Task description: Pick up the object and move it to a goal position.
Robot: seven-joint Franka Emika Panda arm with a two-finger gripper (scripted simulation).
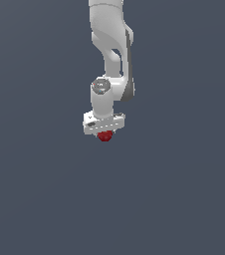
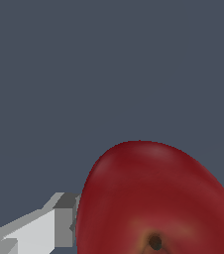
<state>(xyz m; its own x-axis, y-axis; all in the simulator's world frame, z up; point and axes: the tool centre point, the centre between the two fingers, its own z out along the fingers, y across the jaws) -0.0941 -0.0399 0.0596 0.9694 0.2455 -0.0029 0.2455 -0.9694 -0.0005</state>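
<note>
One white arm [image 1: 110, 50] reaches down from the top of the exterior view, over a flat dark blue-grey surface [image 1: 184, 199] that fills the whole picture. No edge, rim or wall of that surface shows in either view; open room lies on every side of the arm, toward the exterior view's left, right and bottom alike.

Jaws: the gripper [image 1: 104, 133] hangs below the wrist, pointing down, its white crossbar slightly tilted. A small dark-red apple [image 1: 104, 136] sits right under that crossbar, centred beneath it and narrower than it. Only the lower part of the apple pokes out below the white body.

Wrist view: apple [image 2: 156, 198] is very close to the camera and fills much of the picture, glossy, with a dark dimple showing. One white-grey finger [image 2: 44, 228] is right up against one side of the apple, and a sliver of grey shows at the opposite side. Jaws look closed on the apple, gripping it between them.

Cannot tell whether the apple rests on the surface or is lifted off it; no clear shadow shows. Nothing else is in view near the arm.
</note>
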